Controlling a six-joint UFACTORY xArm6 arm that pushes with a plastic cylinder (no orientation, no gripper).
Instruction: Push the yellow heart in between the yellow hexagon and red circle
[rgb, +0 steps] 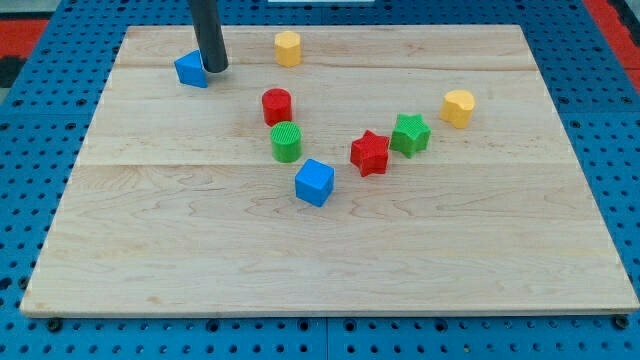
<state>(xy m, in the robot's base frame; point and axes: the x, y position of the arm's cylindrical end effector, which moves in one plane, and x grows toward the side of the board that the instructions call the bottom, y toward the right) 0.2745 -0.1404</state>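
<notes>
camera view: wooden board (330, 260) on a blue pegboard surface (40, 110). my tip (216, 70) sits at the far left, touching the right side of a blue block (190, 69), shape unclear. no gripper on this arm, just the rod, holding nothing. yellow hexagon (288, 48) at the far edge, right of the tip. red circle (276, 105) nearer, with a green circle (285, 142) just in front of it and a blue cube (314, 182) nearer still. yellow heart (458, 107) lies well apart at the right. green star (410, 134) and red star (370, 153) touch, left of the heart.
</notes>
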